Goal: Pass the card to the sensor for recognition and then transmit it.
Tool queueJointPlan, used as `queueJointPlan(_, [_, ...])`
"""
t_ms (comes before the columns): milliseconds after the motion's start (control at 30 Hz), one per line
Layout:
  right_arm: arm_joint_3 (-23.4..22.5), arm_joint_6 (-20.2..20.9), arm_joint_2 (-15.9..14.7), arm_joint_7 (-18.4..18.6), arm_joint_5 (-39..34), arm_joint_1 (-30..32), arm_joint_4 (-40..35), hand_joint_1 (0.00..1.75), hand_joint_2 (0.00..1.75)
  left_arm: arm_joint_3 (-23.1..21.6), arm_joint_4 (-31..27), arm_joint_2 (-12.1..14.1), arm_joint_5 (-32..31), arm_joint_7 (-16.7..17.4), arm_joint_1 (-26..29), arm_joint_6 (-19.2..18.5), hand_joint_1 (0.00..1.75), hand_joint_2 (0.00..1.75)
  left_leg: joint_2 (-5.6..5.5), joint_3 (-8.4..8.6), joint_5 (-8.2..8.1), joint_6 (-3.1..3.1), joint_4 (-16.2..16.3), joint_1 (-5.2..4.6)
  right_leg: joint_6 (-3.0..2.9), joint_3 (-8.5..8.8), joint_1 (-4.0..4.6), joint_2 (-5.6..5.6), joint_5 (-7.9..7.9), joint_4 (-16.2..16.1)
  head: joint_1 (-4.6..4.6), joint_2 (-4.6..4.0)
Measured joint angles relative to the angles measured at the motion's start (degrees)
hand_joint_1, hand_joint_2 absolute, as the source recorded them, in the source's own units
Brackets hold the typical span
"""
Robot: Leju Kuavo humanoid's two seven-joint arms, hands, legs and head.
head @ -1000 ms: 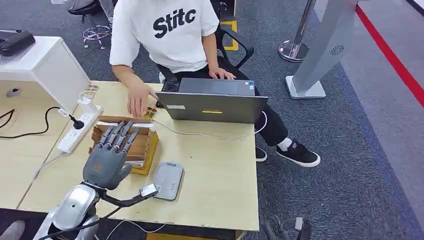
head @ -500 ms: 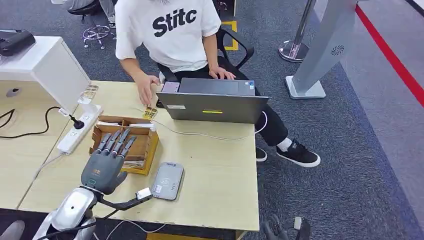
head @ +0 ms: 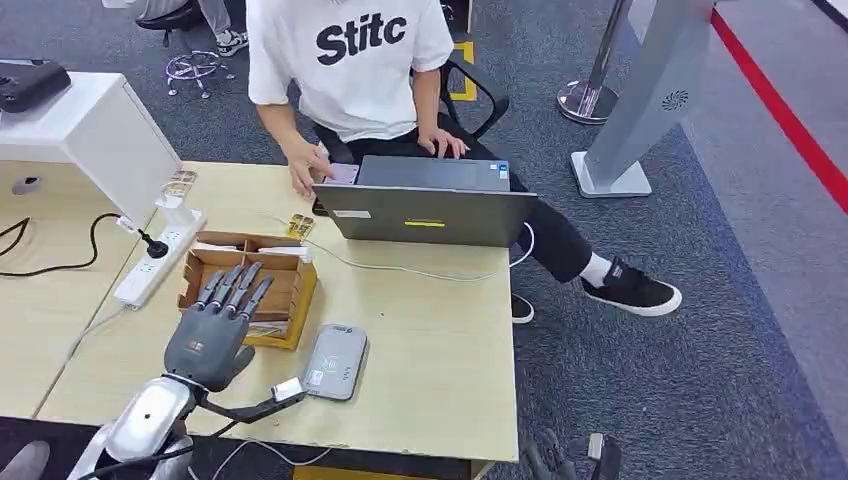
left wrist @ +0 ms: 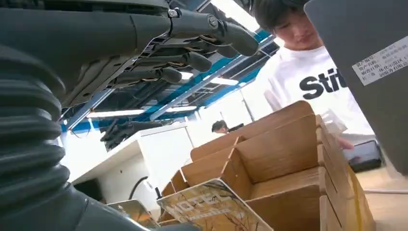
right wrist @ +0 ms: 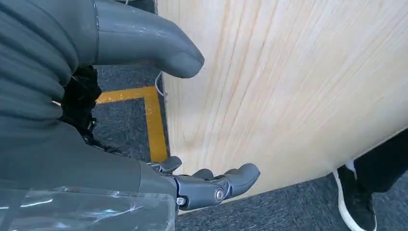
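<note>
A brown cardboard box (head: pixel 293 287) with compartments stands on the wooden table (head: pixel 430 330), holding printed cards (left wrist: pixel 211 208). My left hand (head: pixel 212 328) hovers over the box's near end with its fingers (left wrist: pixel 192 60) stretched out and apart, holding nothing. The grey card sensor (head: pixel 336 361) lies flat just right of the box, near the table's front edge. My right hand (right wrist: pixel 120 168) hangs beside the table's side, low and off the surface, fingers apart and empty; its dark fingertips (head: pixel 560 458) show at the bottom of the head view.
A person in a white shirt (head: pixel 350 60) sits at the far side behind a grey laptop (head: pixel 425 212), one hand by a phone (head: pixel 342 173). A white power strip (head: pixel 160 262) and a white cabinet (head: pixel 90 130) stand to the left. A cable (head: pixel 400 268) crosses the table.
My left hand has drawn back a little toward the table's near edge. The person's hand has left the spot by the box and gone to the phone beside the laptop.
</note>
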Motion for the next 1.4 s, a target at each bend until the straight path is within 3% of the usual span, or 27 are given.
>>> queueJointPlan(1400, [0.7, 0.4, 0.0, 0.0, 0.0, 0.0, 0.0, 0.0, 1.75, 0.8, 2.7, -0.1, 1.4, -2.4, 0.8, 1.3, 0.0, 1.75, 0.0, 0.0, 0.0, 0.0, 0.0, 0.0, 0.0, 0.0, 0.0, 0.0, 0.0, 0.0, 0.0, 0.0])
